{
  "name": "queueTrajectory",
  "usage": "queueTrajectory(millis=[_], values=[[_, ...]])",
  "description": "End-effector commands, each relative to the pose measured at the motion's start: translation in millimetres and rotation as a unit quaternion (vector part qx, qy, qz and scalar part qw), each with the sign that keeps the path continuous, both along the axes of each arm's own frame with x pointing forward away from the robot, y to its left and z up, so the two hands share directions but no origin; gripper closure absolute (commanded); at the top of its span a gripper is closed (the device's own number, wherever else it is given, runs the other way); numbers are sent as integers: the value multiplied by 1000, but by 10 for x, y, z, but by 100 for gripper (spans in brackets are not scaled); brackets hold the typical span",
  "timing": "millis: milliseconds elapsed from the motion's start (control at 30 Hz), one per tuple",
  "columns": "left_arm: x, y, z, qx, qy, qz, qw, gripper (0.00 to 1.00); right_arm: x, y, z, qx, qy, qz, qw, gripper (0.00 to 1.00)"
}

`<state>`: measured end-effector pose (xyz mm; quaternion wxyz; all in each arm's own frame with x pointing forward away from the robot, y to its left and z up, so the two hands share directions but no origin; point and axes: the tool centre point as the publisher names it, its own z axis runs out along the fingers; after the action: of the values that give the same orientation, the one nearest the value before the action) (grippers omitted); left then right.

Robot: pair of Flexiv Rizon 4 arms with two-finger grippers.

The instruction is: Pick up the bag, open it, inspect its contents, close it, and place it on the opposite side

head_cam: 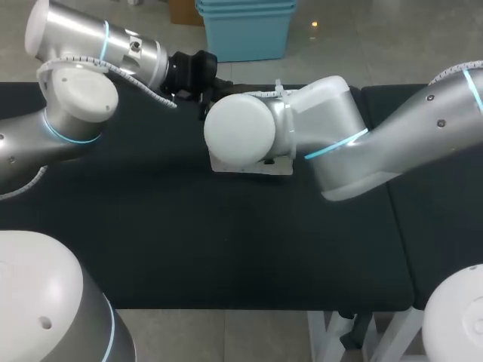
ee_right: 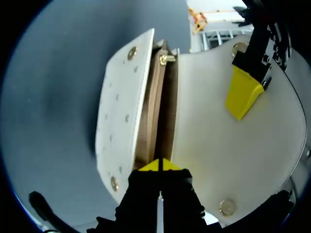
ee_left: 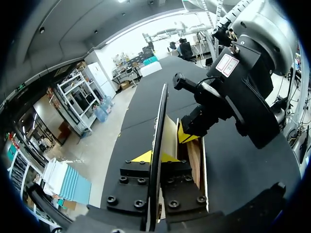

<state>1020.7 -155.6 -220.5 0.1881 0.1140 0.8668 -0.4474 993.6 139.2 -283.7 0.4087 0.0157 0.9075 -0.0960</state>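
Observation:
The white bag (head_cam: 249, 167) lies near the back edge of the table, mostly hidden under my right arm's wrist (head_cam: 241, 136). In the right wrist view the bag (ee_right: 121, 111) has its flap (ee_right: 209, 126) lifted away, showing a brown inside. My left gripper (ee_left: 155, 158) is shut on the edge of the flap (ee_left: 160, 121), which I see edge-on. One of its yellow fingers (ee_right: 242, 99) rests on the flap's inner face. My right gripper (ee_right: 159, 166) is shut, with its tips at the bag's mouth. It (ee_left: 187, 133) shows between flap and body in the left wrist view.
The black table cover (head_cam: 189, 241) is bare around the bag. A seam (head_cam: 392, 204) splits off a second black panel on the right. The table's front edge (head_cam: 226, 309) runs close to my base.

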Motion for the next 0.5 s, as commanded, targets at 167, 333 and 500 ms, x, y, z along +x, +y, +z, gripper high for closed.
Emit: queueTrajectory(millis=[167, 333, 500], values=[[-29, 14, -14, -10, 1, -15, 1000, 100, 109, 19, -89, 1, 9, -6, 1000, 100], [-39, 8, -15, -13, 3, -19, 1000, 100, 174, 31, -111, 3, 18, -4, 1000, 100], [-32, 14, -16, -17, 4, -19, 1000, 100, 206, 2, -177, 7, 34, -7, 999, 100]])
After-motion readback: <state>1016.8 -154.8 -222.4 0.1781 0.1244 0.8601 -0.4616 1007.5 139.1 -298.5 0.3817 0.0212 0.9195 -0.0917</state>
